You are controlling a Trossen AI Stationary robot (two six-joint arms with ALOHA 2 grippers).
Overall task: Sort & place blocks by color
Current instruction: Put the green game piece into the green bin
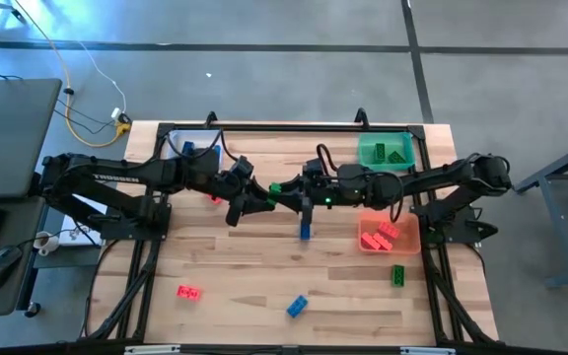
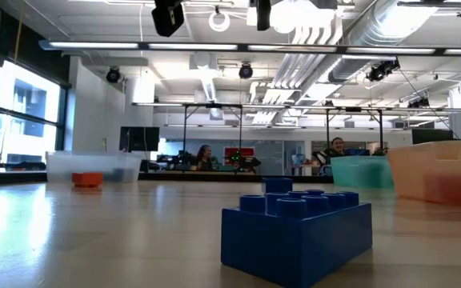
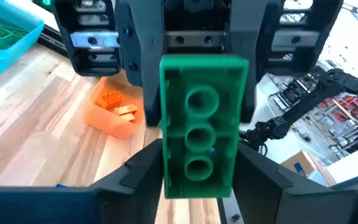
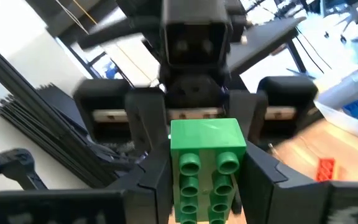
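Handover at table centre, high view: left gripper [image 1: 262,199] and right gripper [image 1: 290,189] meet tip to tip, green block [image 1: 276,187] between them, off the tabletop. Blue block [image 1: 305,232] lies flat just below the right arm. Orange bin [image 1: 390,237] w/ red blocks sits near the right edge, green bin [image 1: 386,151] at the back right corner, clear bin [image 1: 190,148] at the back left. Front blue block [image 1: 297,306] lies near the front edge.

Low view: front blue block fills the foreground, studs up; bins sit behind it. Only here: a person [image 2: 338,146] seated in the room beyond.

Left wrist view: green block's hollow underside faces the cam; right gripper behind it. Left gripper's state: part open, green block between its fingers.

Right wrist view: studded face shows instead. Right gripper pinches the green block, one pad on each long side; left gripper is just beyond.
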